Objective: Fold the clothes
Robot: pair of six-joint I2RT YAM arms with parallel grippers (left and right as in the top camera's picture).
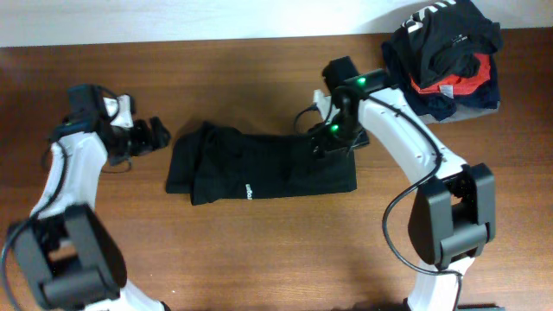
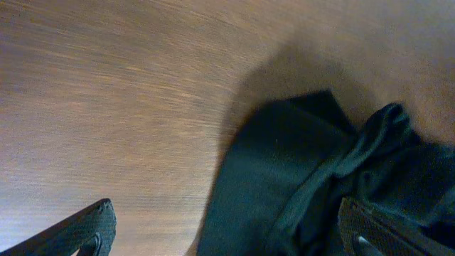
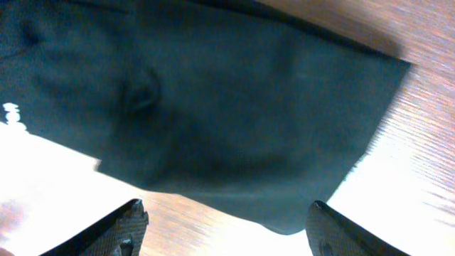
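Jaws wide on both arms: right gripper [image 1: 321,142] over the right end of the garment [image 1: 259,168], left gripper [image 1: 154,135] just off its left; pile [image 1: 449,56] far right.

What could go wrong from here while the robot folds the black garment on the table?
The black garment is bunched at the end near the open left gripper, so that gripper may pinch uneven layers and make a crooked fold. The open right gripper is over the flatter end and may catch only the top layer. The right arm could brush the pile of clothes.
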